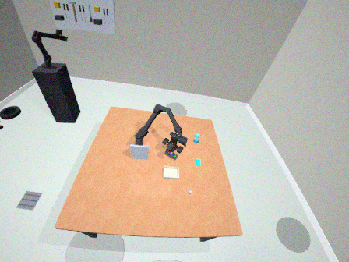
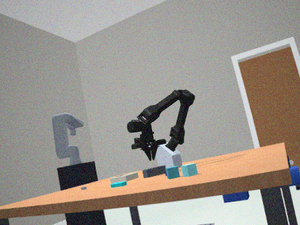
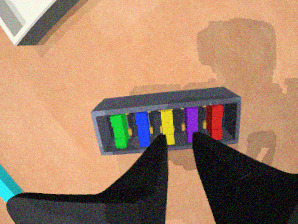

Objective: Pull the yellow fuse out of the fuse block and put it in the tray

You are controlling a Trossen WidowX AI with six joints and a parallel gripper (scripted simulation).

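Orange table [image 3: 67, 63]: yellow fuse [image 3: 166, 125] upright in block [image 3: 166, 99]; narrowed end effector [image 3: 178, 145] empty above.

Top view: high up, far back, looks steeply down at the whole table [image 1: 117, 203] and the floor round it. Exterior view: low, just above table height, looks up across the table [image 2: 234, 171] toward the wall; medium distance. Wrist view: on the arm, looks straight down, very near the fuse block [image 3: 166, 125]. Top and exterior views share the arm [image 1: 163, 115] and the table.
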